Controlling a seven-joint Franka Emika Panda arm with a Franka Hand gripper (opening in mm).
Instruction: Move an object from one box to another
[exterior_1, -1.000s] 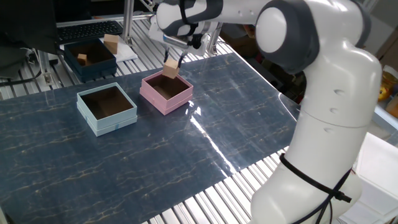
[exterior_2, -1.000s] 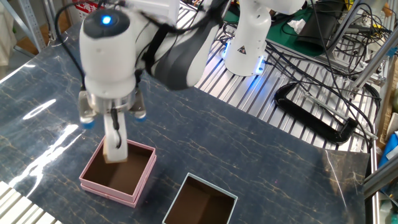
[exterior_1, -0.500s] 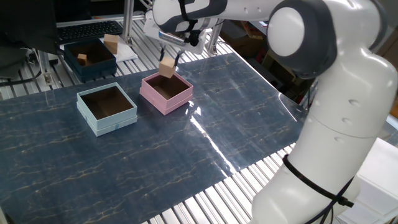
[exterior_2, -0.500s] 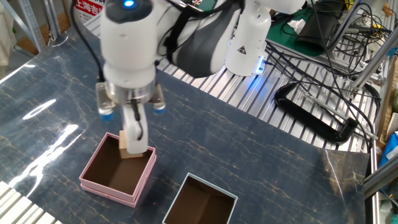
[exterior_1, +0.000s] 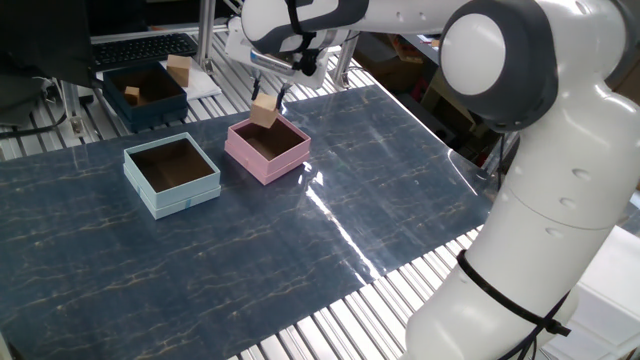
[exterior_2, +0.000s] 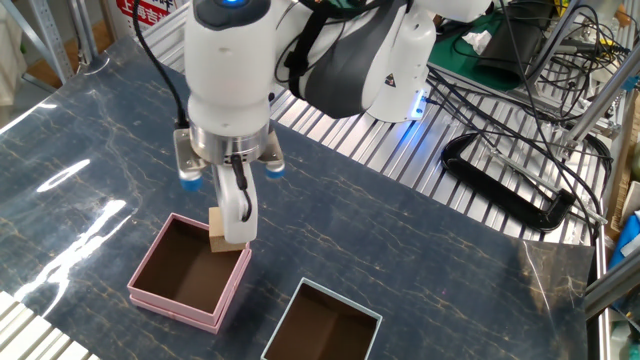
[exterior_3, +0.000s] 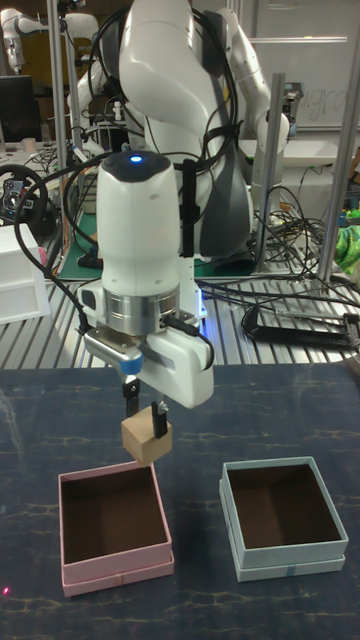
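Note:
My gripper (exterior_1: 265, 103) (exterior_2: 232, 235) (exterior_3: 146, 425) is shut on the small tan wooden cube (exterior_1: 263, 112) (exterior_2: 219, 238) (exterior_3: 146, 441), holding it in the air above the far rim of the pink box (exterior_1: 247, 153) (exterior_2: 151, 301) (exterior_3: 115, 579). The pink box's brown inside holds nothing. The light blue box (exterior_1: 168, 192) (exterior_2: 306, 297) (exterior_3: 286, 570) sits beside the pink one, a short gap between them, also with a bare brown inside.
A dark navy box (exterior_1: 142, 112) stands on the slatted bench behind the mat, with small wooden blocks (exterior_1: 179, 70) in and beside it. Black cables (exterior_2: 510, 190) lie on the slats near the arm's base (exterior_2: 395, 85).
The gripper has risen a little higher above the pink box with the cube and drifted slightly toward the box's far rim.

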